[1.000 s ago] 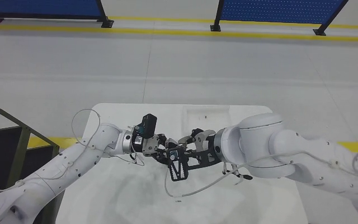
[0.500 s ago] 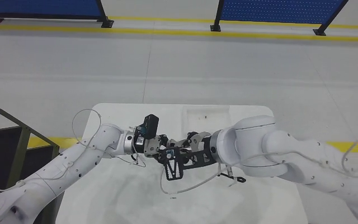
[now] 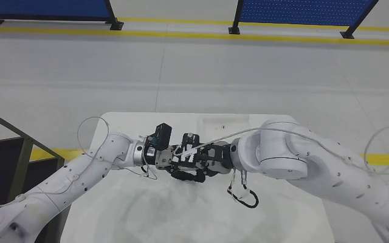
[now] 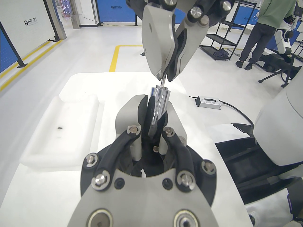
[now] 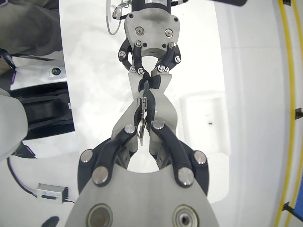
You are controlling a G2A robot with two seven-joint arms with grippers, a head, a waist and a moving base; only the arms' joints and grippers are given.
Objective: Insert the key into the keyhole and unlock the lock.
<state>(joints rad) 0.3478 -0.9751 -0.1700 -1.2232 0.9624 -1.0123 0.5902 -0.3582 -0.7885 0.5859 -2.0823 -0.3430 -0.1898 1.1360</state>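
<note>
A white table point(image 3: 140, 212) stands on a pale grey floor point(image 3: 243, 73). Beyond the table a yellow line point(image 3: 182, 34) runs before blue barriers point(image 3: 304, 11). Near the table stand a black rack point(image 4: 221, 43) and perhaps a power box point(image 4: 208, 102).

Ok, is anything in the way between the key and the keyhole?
Nothing visible does. The right gripper pinches the key, whose blade meets the end of the lock clamped in the left gripper. How deep the blade sits cannot be told.
</note>
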